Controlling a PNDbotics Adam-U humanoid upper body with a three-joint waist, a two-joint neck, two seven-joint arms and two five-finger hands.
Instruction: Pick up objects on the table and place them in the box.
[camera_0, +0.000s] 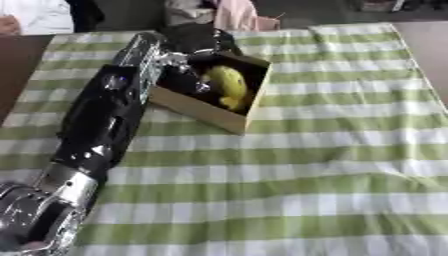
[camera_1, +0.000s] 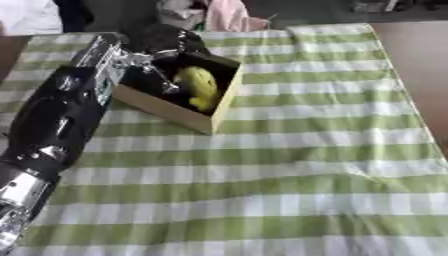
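Observation:
An open cardboard box sits on the checked cloth at the upper left of centre. Inside it lies a yellow, rounded object, toward the box's right side. My left arm runs from the lower left corner up to the box, and my left hand hangs over the box's far left part, reaching down into it just left of the yellow object. The dark inside of the box hides how the hand stands and whether it touches the object. My right hand shows in neither view.
A green and white checked cloth covers the table. Bare brown table shows at the far left and at the right edge. Pink fabric and people stand beyond the far edge.

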